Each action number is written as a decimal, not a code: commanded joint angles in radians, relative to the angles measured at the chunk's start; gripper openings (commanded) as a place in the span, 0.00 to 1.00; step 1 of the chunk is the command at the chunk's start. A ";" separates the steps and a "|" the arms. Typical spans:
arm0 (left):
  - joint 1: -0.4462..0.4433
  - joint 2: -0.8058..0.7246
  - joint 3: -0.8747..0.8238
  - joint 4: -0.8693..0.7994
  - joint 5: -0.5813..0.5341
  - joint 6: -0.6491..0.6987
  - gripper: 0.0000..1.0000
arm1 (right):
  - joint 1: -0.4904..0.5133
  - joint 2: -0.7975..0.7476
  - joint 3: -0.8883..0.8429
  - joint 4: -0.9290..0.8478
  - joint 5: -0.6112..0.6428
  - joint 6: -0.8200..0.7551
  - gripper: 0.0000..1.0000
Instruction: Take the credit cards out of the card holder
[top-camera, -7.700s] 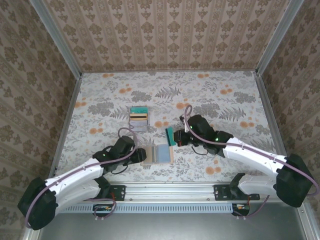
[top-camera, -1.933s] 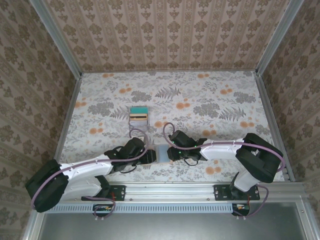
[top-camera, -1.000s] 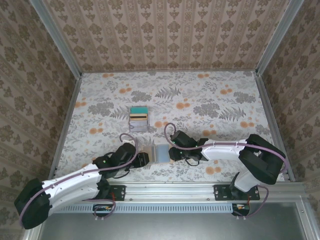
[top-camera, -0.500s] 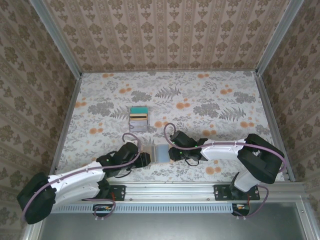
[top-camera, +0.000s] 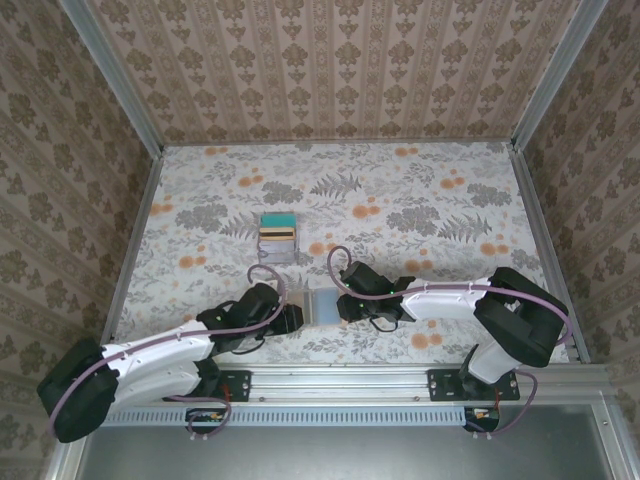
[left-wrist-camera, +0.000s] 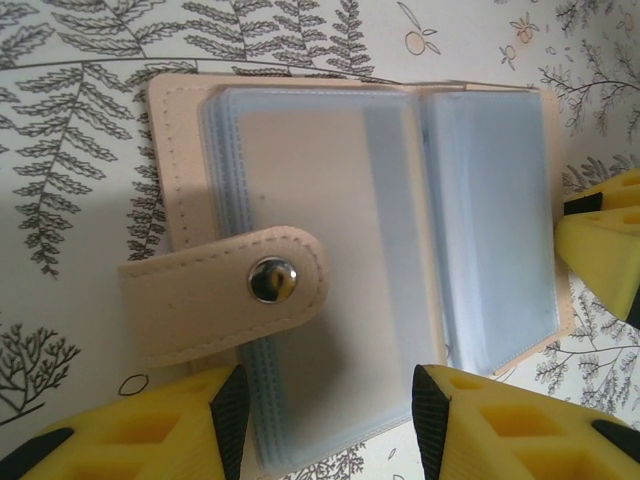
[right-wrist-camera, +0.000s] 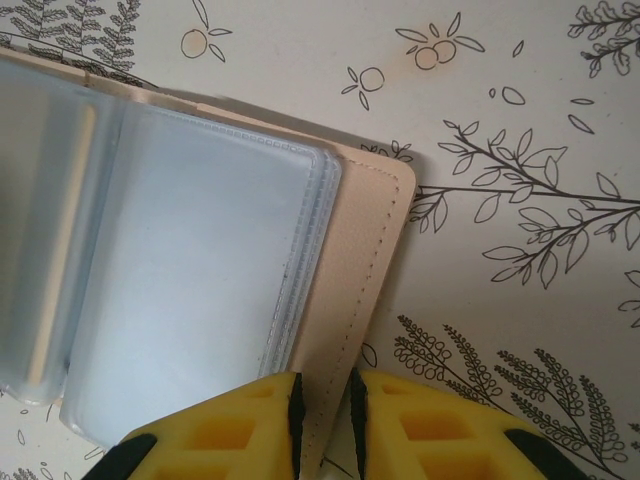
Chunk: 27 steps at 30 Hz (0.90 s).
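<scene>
A robot test booth, dressed to look homely rather than a real room. Three walls (top-camera: 340, 70) papered in brown damask close in a table (top-camera: 420, 190) covered with a fern-and-orange floral print. Bare aluminium posts (top-camera: 110, 72) run up the corners, and a metal rail (top-camera: 340, 378) along the near edge carries both arm bases. In the wrist views the same print lies flat just beyond the yellow fingers (left-wrist-camera: 520, 440), and to either side of them.

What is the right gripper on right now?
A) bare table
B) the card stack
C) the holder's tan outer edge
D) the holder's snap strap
C: in the right wrist view the right gripper has its fingers nearly closed on the holder at its tan edge.
</scene>
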 joint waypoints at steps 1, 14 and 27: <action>0.008 -0.012 0.033 -0.015 -0.003 0.018 0.50 | 0.006 0.024 -0.011 0.016 -0.021 0.017 0.24; 0.007 0.009 0.037 0.000 -0.002 0.023 0.50 | 0.006 0.025 -0.011 0.015 -0.024 0.019 0.23; 0.003 0.063 0.026 0.102 0.048 0.023 0.49 | 0.010 0.025 -0.010 0.018 -0.024 0.020 0.23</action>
